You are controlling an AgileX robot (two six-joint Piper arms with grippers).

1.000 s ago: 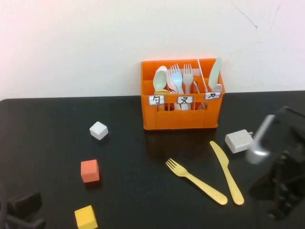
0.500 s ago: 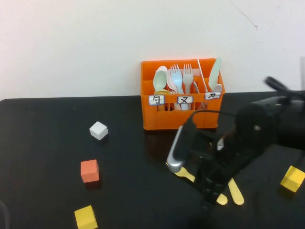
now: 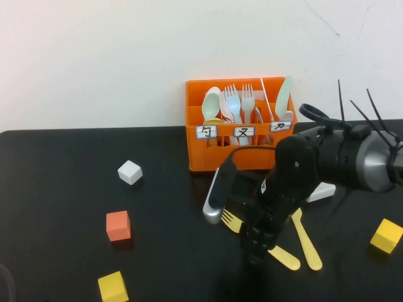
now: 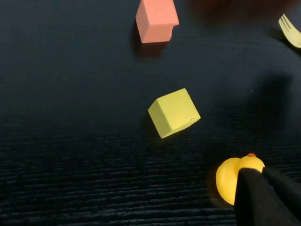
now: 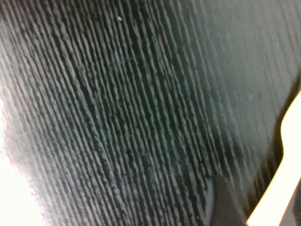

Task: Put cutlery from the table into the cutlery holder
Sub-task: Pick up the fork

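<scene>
Cutlery lies on the black bench (image 3: 63, 163): a yellow fork (image 3: 284, 258) and a yellow knife (image 3: 305, 239) sit side by side at about five o'clock from the orange holder (image 3: 239, 156), which stands against the wall at the far edge, already stocked with spoons, forks and a knife behind three labels. The right gripper (image 3: 255, 248) is low over the fork, its arm coming in from three o'clock and covering the fork's middle; only the prongs and the handle end show. Its jaws are apart. Its wrist view shows bench surface close up and a pale yellow edge (image 5: 277, 188) at one side.

A white charger (image 3: 322, 191) lies just beside the arm, near the knife's tip. A white cube (image 3: 130, 172) sits at eight o'clock from the holder, with a red cube (image 3: 118, 225) nearer and a yellow cube (image 3: 113, 287) nearer still. Another yellow block (image 3: 386, 236) rests at the right edge.

The left gripper (image 4: 268, 197) hovers near the yellow cube, beside a yellow rubber duck (image 4: 231, 176); its jaws are shut on nothing.
</scene>
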